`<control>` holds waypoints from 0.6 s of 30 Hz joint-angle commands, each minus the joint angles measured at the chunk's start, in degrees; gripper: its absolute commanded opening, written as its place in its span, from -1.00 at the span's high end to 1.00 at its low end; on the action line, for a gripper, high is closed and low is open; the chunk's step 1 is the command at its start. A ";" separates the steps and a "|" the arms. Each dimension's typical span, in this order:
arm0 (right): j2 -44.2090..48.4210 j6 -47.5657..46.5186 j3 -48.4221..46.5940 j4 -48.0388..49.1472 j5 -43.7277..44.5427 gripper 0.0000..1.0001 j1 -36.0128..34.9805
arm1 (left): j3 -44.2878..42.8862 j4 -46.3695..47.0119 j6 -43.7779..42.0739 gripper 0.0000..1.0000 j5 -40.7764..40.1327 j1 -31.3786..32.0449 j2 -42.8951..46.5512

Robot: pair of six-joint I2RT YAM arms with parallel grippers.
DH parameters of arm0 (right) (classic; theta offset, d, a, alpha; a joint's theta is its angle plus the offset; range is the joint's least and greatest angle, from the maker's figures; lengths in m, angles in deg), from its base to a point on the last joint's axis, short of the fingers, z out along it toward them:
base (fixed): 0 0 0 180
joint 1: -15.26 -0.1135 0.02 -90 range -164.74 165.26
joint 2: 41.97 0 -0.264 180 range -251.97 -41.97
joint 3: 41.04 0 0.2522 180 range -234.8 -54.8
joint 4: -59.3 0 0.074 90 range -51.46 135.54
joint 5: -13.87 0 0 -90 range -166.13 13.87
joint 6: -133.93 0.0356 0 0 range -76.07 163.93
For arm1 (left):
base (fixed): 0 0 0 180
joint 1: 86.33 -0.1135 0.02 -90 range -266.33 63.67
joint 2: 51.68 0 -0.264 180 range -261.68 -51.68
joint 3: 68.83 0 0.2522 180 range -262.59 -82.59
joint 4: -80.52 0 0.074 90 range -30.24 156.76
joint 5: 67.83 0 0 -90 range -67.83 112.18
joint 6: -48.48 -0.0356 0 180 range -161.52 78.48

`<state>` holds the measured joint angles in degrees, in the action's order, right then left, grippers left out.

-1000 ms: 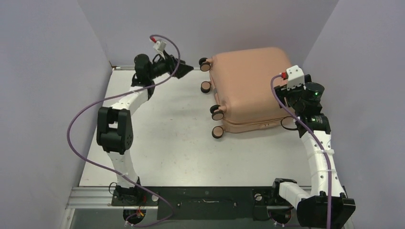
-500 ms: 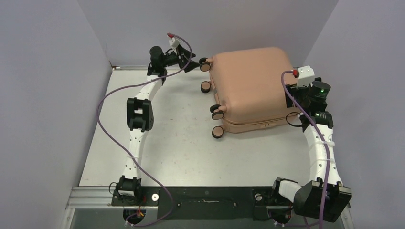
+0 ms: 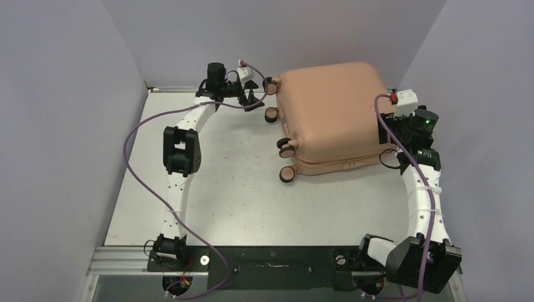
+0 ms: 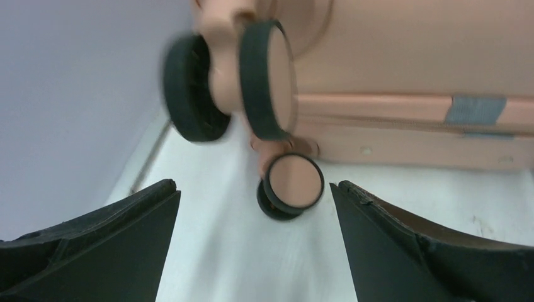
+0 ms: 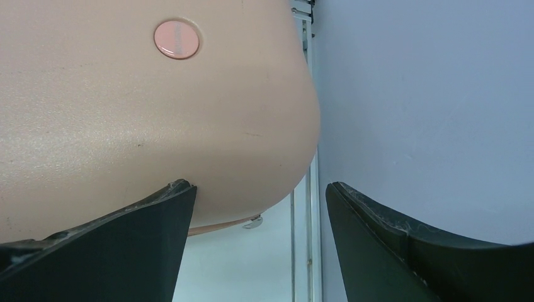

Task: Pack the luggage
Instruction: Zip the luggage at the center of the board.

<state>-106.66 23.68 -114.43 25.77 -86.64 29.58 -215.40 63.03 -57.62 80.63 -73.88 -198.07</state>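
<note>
The luggage (image 3: 330, 110), a peach-pink hard-shell suitcase, lies flat and closed at the back right of the table, its black-tyred wheels (image 3: 271, 115) facing left. My left gripper (image 3: 255, 100) hovers open just left of the rear wheels. In the left wrist view a low wheel (image 4: 291, 184) sits ahead, between the spread fingers of the left gripper (image 4: 253, 184), and a blurred wheel pair (image 4: 264, 78) hangs above. My right gripper (image 3: 389, 126) is open at the suitcase's right edge. The right gripper (image 5: 258, 185) frames the shell's rounded corner (image 5: 157, 113), with the round logo (image 5: 177, 39) above.
The right wall (image 5: 428, 113) stands close beside my right gripper, with a metal rail (image 5: 308, 189) at the table's edge. A zipper pull (image 5: 254, 220) hangs under the shell's corner. White tabletop (image 3: 220, 189) stretches left and in front of the suitcase.
My left arm has stretched out toward the back right, bringing its gripper down beside the suitcase's rear wheels. My right gripper has shifted slightly right along the suitcase's side.
</note>
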 commanded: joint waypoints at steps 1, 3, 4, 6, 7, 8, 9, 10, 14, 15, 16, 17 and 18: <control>0.84 1.12 -0.49 1.87 -0.72 -0.56 0.53 | 8.05 -13.96 -25.31 -0.92 -2.56 0.32 8.17; 0.33 1.46 -0.78 1.86 -1.06 -0.56 0.53 | 14.42 -6.43 -23.14 -0.93 -3.37 0.66 10.04; -0.01 1.63 -1.02 1.84 -1.14 -0.56 0.59 | 17.05 -1.43 -20.47 -0.92 -3.82 0.81 10.58; -0.78 1.91 -1.49 1.63 -1.27 -0.56 0.84 | 18.22 1.07 -18.92 -0.92 -4.53 1.56 10.22; -1.00 1.97 -1.66 1.51 -1.36 -0.56 0.99 | 17.62 0.02 -19.83 -0.92 -4.84 2.08 9.64; -1.05 2.12 -1.77 1.35 -1.48 -0.56 1.17 | 17.22 -1.21 -21.41 -0.92 -5.12 2.78 9.20; -0.90 2.14 -1.81 1.19 -1.65 -0.56 1.29 | 17.61 -1.43 -22.59 -0.93 -5.44 3.45 9.04; -0.59 2.14 -1.77 1.14 -1.71 -0.56 1.43 | 18.85 -0.46 -23.10 -0.92 -5.61 4.02 9.20; 0.54 1.98 -0.97 1.15 -1.71 -0.56 1.83 | 31.46 17.23 -13.99 -0.92 -2.30 4.71 12.84; 0.65 1.90 -0.82 1.15 -1.71 -0.56 1.91 | 33.78 21.67 -11.14 -0.92 -0.95 4.57 13.58; 0.69 1.88 -0.64 1.22 -1.79 -0.56 1.93 | 35.75 25.20 -8.81 -0.93 0.61 4.46 14.33; 0.59 1.82 -0.57 1.34 -1.85 -0.56 1.93 | 37.44 27.92 -7.22 -0.93 1.58 4.37 14.97; 0.39 1.94 -0.62 1.32 -1.88 -0.56 1.93 | 39.23 30.77 -5.32 -0.93 1.68 4.34 15.67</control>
<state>-107.11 24.97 -114.48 25.70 -87.99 31.05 -181.88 75.45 -71.87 77.20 -68.70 -187.90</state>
